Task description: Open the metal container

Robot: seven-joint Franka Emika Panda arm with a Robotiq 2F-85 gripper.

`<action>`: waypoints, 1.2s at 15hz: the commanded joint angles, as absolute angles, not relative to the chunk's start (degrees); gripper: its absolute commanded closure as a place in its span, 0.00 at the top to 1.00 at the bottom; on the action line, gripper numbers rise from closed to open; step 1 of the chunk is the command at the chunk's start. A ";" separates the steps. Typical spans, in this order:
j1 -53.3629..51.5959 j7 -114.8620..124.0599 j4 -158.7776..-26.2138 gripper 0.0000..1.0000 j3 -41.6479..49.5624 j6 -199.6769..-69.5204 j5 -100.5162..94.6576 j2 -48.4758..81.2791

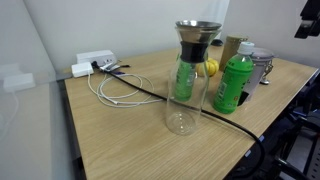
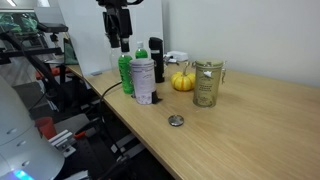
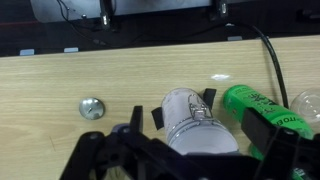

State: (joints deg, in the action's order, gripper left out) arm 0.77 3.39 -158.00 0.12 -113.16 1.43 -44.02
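Observation:
The metal container (image 2: 143,80) is a small silvery cylinder standing near the table's edge, touching or almost touching the green bottle (image 2: 125,70). In an exterior view it (image 1: 263,66) is partly hidden behind the bottle (image 1: 232,85). In the wrist view I look down on its pale top (image 3: 193,122), which has a small metal catch; dark tabs show at its base. My gripper (image 2: 119,42) hangs open and empty well above the container and bottle. In the wrist view the dark fingers (image 3: 200,135) frame the container on both sides.
A tall glass carafe (image 2: 207,83) and a yellow pumpkin-like object (image 2: 182,80) stand further along the wooden table (image 2: 250,130). A small round grey disc (image 2: 176,121) lies on the table, also in the wrist view (image 3: 92,107). A black cable (image 1: 150,92) and white cables (image 1: 105,85) cross the table.

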 commanded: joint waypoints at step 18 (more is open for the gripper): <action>1.77 23.79 -158.93 1.00 -8.88 -122.75 -0.80 -36.40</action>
